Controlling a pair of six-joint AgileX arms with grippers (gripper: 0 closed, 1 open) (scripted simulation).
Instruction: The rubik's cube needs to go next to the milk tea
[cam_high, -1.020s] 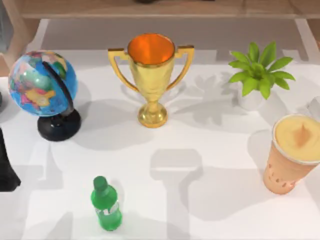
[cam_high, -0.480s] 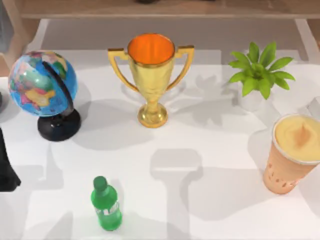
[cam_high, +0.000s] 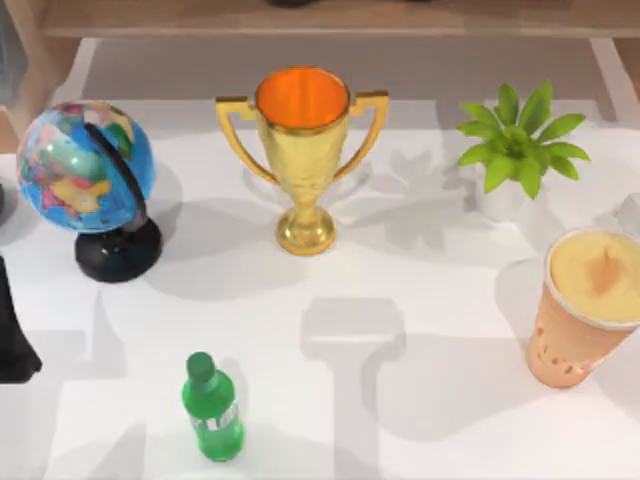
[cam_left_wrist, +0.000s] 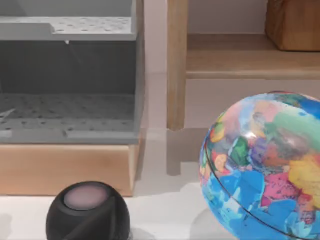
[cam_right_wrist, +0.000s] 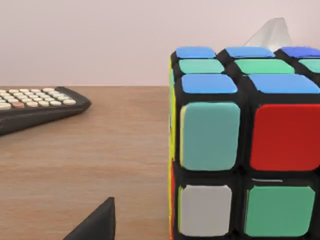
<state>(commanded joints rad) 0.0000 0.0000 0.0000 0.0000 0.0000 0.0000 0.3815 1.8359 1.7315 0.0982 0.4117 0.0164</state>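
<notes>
Rubik's cube (cam_right_wrist: 245, 145) close before the right arm's wrist camera

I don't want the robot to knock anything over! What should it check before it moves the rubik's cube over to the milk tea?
1. Rubik's cube found: ok, close up in the right wrist view, by the calculator on a wooden surface.
2. Milk tea upright: ok, near the table's right edge.
3. Free spot beside the milk tea: ok, bare table on its left.
4. Cube next to the milk tea: not ok.
5. Left arm out of the way: ok, parked at the left edge near the globe.
</notes>
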